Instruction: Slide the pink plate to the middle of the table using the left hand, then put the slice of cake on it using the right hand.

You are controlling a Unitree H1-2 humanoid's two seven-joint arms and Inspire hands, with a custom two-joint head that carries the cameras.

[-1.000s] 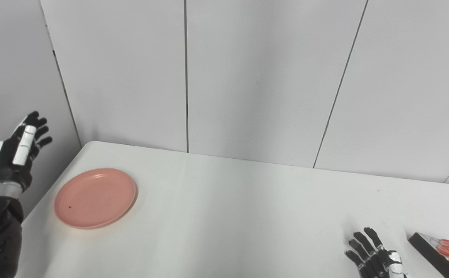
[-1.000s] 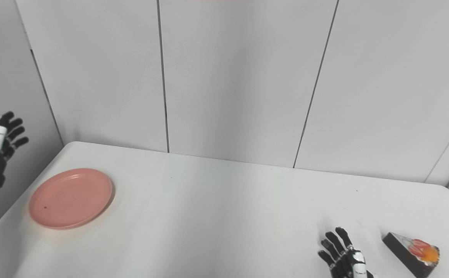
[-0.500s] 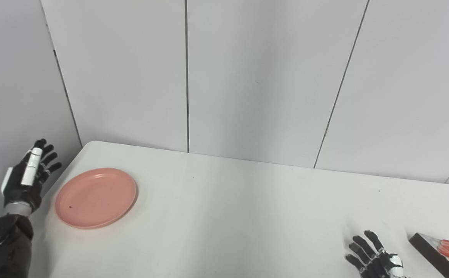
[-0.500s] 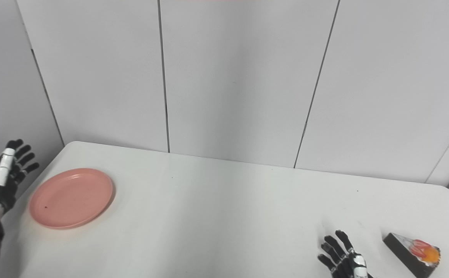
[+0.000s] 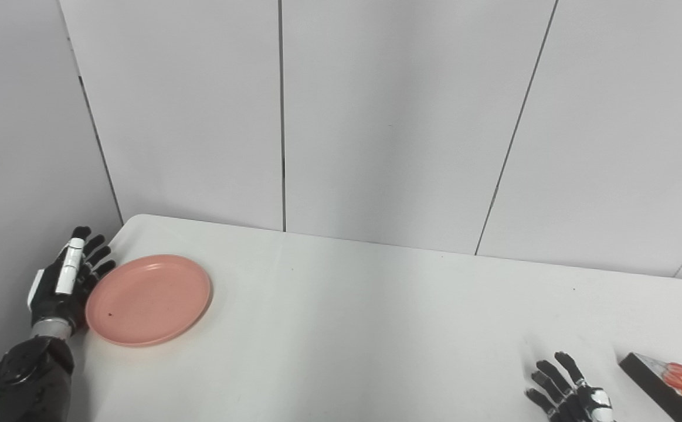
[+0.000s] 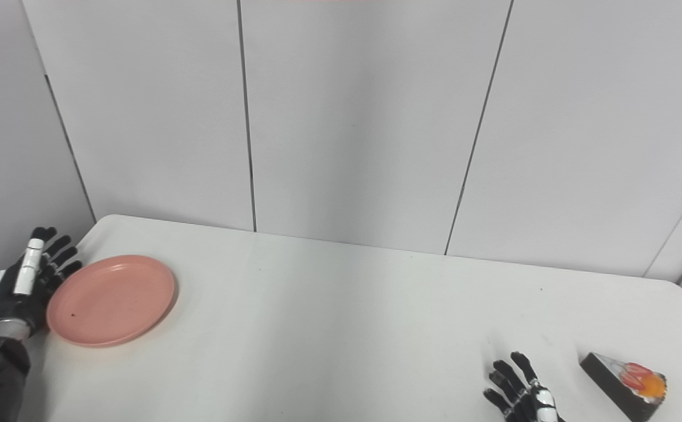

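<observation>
Task barely started: pink plate point(image 5: 148, 299) sits at the far-left end of the worktop point(image 5: 364, 316), well short of the middle, so the slide is not yet done. Left robot hand point(image 5: 66, 285) stands edge-on just left of the plate, fingers spread and grasping nothing, right against the plate's left rim; contact looks likely but cannot be confirmed. Judged step: about to push the plate rightward. Slice of cake point(image 5: 666, 385), dark base with red and orange topping, lies far right of the plate at the near-right corner, untouched. Right robot hand point(image 5: 566, 395) rests far right of the plate, just left of the cake, fingers splayed, holding nothing. Left: whole slide plus cake pick and place. Right eye view shows the worktop's right corner; the left eye view crops it.
</observation>
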